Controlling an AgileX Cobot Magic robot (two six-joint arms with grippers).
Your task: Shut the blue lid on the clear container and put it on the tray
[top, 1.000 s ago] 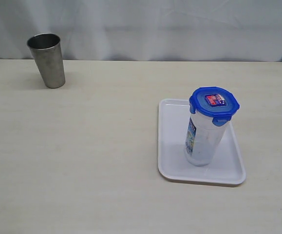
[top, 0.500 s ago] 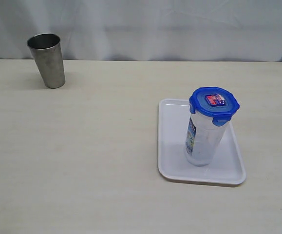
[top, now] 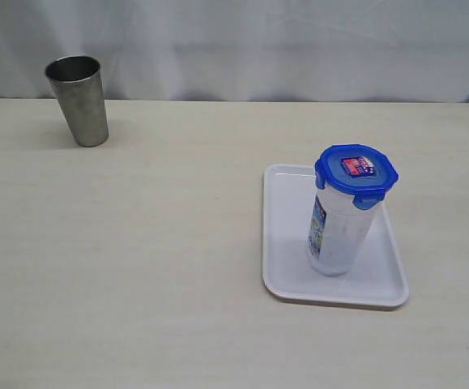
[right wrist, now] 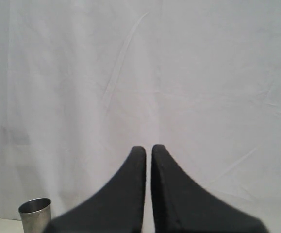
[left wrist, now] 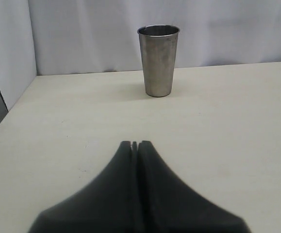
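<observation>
The clear container (top: 335,235) is standing up on the tray (top: 287,243), on the right half of the table (top: 153,243). Its bottom is resting on the tray floor and its long side is running up and down, leaning a little in this view. The blue lid (top: 356,172) is sitting on its top, pointing up, with the little red-and-white sticker showing. The lid looks pressed down all round, though I cannot tell if every tab is snapped.

The steel cup (top: 78,99) is standing far off at the back left, well apart from the tray.

No arm is showing in the exterior view. The left gripper (left wrist: 134,144) is pinching its two fingers together with nothing between them, and it is facing the cup. The right gripper (right wrist: 148,149) is also pressing its fingers together on nothing, and it is facing the white curtain (right wrist: 203,73). Neither wrist view is showing the container, so I cannot tell just which way it lies from the fingers. I think the right arm is the nearer one, since the tray is on its side. The job is looking finished to me.
</observation>
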